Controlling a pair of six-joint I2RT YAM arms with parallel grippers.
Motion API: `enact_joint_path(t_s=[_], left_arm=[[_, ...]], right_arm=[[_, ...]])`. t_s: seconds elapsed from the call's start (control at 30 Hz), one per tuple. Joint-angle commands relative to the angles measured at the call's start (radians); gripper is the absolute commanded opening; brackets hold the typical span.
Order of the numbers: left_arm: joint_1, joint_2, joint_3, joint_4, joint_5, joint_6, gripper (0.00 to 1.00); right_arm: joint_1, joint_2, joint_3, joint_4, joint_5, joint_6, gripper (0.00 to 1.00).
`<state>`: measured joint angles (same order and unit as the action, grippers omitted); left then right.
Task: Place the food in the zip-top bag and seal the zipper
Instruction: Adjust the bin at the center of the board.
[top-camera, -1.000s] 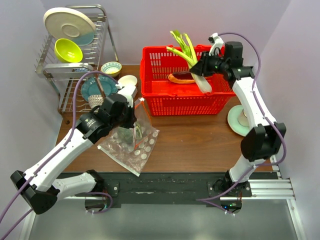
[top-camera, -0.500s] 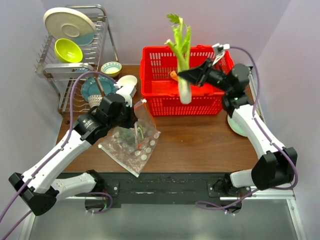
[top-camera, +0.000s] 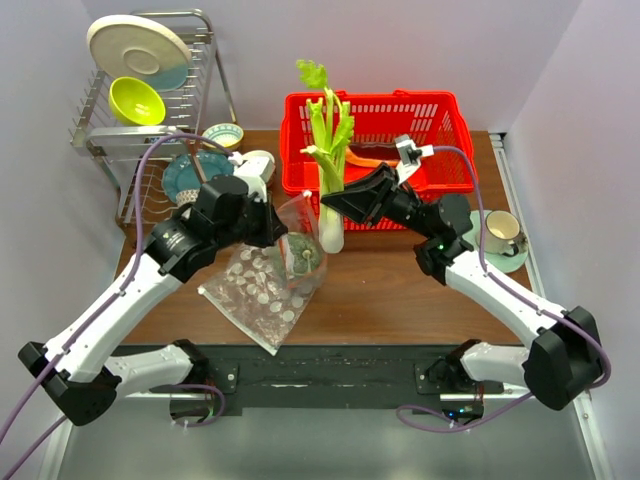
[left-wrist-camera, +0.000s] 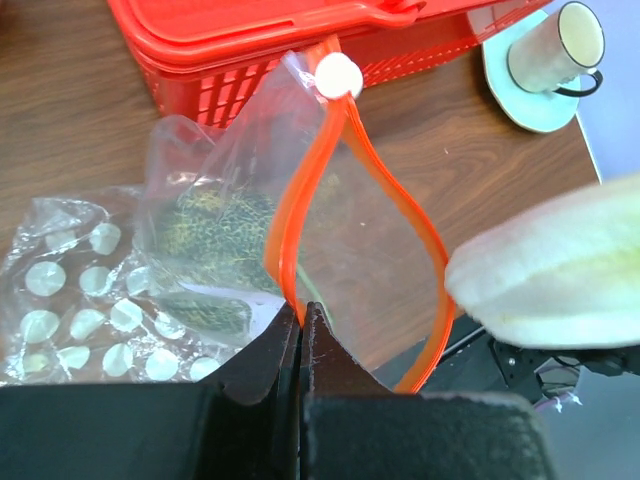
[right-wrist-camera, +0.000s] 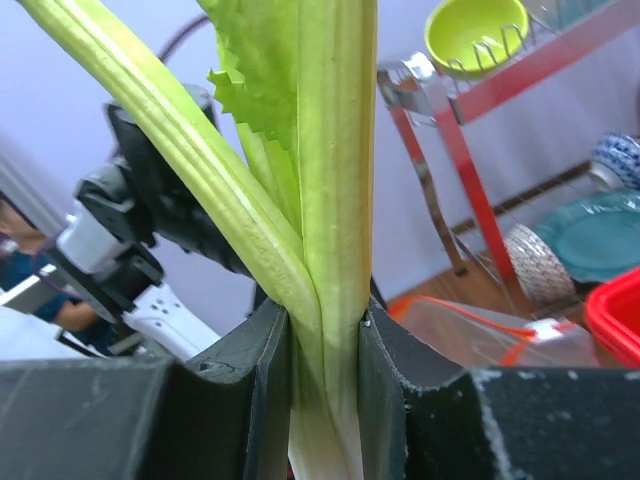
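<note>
The clear zip-top bag (top-camera: 292, 245) stands open on the table, its orange-red zipper (left-wrist-camera: 287, 232) spread in a loop. My left gripper (left-wrist-camera: 300, 312) is shut on the near zipper strip and holds the mouth up; it also shows in the top view (top-camera: 272, 228). The dark green ball (left-wrist-camera: 215, 232) lies inside the bag. My right gripper (right-wrist-camera: 325, 340) is shut on the light-green stalks (top-camera: 328, 150), held upright just right of the bag's mouth, pale base (left-wrist-camera: 545, 280) down. The red-brown slab (top-camera: 366, 158) lies in the basket, partly hidden.
A red basket (top-camera: 440, 110) stands at the back centre. The clear zip-top bag has white dots on it. A dish rack (top-camera: 150, 110) with plates and bowls is at back left. A cup on a saucer (top-camera: 500, 232) sits at right.
My right arm has carried the stalks out of the basket, left and nearer, turning them upright beside the bag's mouth. My left gripper has kept hold of the zipper and shifted slightly.
</note>
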<state>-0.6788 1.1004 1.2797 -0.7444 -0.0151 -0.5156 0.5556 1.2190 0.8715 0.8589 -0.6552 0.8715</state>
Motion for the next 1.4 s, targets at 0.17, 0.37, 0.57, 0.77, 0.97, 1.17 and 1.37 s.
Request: enact_joint_path(t_s=[0.17, 0.37, 0.57, 0.77, 0.97, 1.17, 1.37], left_arm=[[0.005, 0.024, 0.026, 0.108, 0.075, -0.050, 0.00], [0.007, 0.030, 0.021, 0.105, 0.067, -0.054, 0.00], [0.005, 0.024, 0.013, 0.097, 0.046, -0.052, 0.00], [0.007, 0.021, 0.013, 0.086, 0.021, -0.043, 0.00], [0.005, 0.035, 0.029, 0.065, 0.018, -0.018, 0.00], [0.007, 0.038, 0.047, 0.040, -0.049, 0.006, 0.00], [0.005, 0.047, 0.064, 0.025, -0.075, 0.022, 0.00]], right_arm=[[0.038, 0.054, -0.055, 0.405, 0.039, 0.184, 0.00], [0.044, 0.007, 0.019, 0.109, 0.069, -0.013, 0.00], [0.046, 0.022, 0.406, -0.723, 0.322, -0.550, 0.00], [0.041, 0.206, 0.719, -1.133, 0.679, -0.831, 0.00], [0.043, 0.336, 0.848, -1.192, 0.860, -0.944, 0.01], [0.020, 0.563, 1.126, -1.489, 0.914, -0.991, 0.01], [0.017, 0.521, 1.043, -1.422, 0.790, -0.977, 0.00]])
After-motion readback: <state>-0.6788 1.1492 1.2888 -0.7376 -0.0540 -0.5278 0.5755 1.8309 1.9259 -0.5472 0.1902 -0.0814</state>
